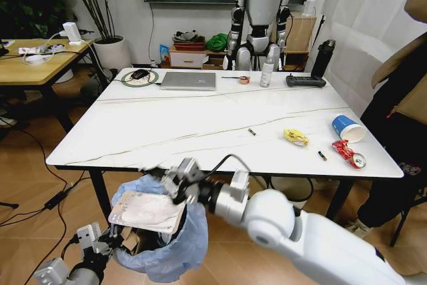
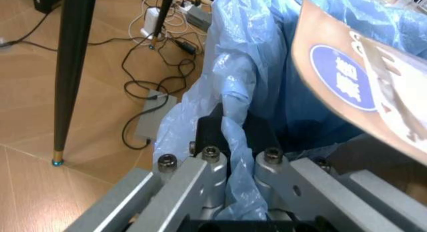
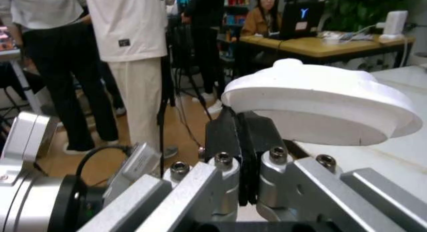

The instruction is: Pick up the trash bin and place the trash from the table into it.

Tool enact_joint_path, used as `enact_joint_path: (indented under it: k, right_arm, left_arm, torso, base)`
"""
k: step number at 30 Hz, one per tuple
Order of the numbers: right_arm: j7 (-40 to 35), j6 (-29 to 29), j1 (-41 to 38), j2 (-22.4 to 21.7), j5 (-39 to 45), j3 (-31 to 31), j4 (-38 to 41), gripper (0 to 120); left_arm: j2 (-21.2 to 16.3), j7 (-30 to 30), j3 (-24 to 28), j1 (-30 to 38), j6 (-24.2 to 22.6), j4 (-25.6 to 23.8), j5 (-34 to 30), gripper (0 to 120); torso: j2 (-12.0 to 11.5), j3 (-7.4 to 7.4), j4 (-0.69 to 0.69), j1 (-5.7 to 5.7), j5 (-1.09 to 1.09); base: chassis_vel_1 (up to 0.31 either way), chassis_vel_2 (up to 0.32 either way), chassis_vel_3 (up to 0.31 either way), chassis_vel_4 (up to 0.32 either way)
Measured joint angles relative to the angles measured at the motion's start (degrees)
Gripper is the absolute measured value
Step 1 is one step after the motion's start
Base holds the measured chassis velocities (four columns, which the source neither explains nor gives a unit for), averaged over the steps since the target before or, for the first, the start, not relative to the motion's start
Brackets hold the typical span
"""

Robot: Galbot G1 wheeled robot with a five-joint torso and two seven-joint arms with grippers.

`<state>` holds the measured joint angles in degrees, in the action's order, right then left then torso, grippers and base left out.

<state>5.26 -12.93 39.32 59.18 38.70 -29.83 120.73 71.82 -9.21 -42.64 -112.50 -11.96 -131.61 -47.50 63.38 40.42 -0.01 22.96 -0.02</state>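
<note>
Desk [image 1: 200, 118]: white marble-look top carrying a blue paper cup [image 1: 347, 127], a yellow wrapper [image 1: 296, 137] and a crushed red can [image 1: 347, 152] near its right end.
Trash bin [image 1: 167, 245]: below the desk's near edge, blue bag lining it, opaque tray [image 1: 147, 211] held across its mouth.
Left hand [image 2: 230, 142]: fingers pinched on the bin's bag.
Right hand [image 1: 181, 179]: over the bin beside the tray, fingers pressed together, holding its rim.

Bright, even indoor light — close foregrounds blur.

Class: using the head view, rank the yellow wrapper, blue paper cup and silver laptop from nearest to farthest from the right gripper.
1. Yellow wrapper, on the table's right part, nearest of the three to the right gripper.
2. Silver laptop, far edge.
3. Blue paper cup, far right.
</note>
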Motion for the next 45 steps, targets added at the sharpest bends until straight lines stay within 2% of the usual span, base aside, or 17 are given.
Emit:
enact_joint_path:
  k: [10, 34, 38, 45]
  right_arm:
    - [0.1, 1.0, 0.9, 3.9, -2.5, -2.2, -6.1, 0]
    - [-0.1, 2.6, 5.5, -0.2, -5.6, -0.7, -4.8, 0]
    - [-0.2, 2.9, 5.5, -0.6, -5.6, -0.6, -4.4, 5]
    - [-1.0, 3.0, 6.1, -1.7, -5.3, -1.1, -3.1, 5]
  left_arm:
    - [0.5, 0.1, -0.1, -0.4, 0.0, -1.3, 0.5, 0]
    - [-1.4, -0.4, -1.5, -1.2, -0.3, -3.4, 1.1, 0]
    - [-1.4, -0.4, -1.5, -1.1, -0.3, -3.4, 1.1, 0]
    - [-1.5, -0.5, -1.5, -1.0, -0.3, -3.4, 1.0, 0]
  torso:
    - [0.0, 0.0, 0.01, 0.0, 0.02]
    - [0.0, 0.0, 0.0, 0.02, 0.02]
    - [0.0, 0.0, 0.0, 0.02, 0.02]
    - [0.0, 0.0, 0.0, 0.01, 0.02]
  base:
    - [0.0, 0.0, 0.0, 0.0]
    - [0.0, 0.0, 0.0, 0.0]
    - [0.0, 0.0, 0.0, 0.0]
    - [0.0, 0.0, 0.0, 0.0]
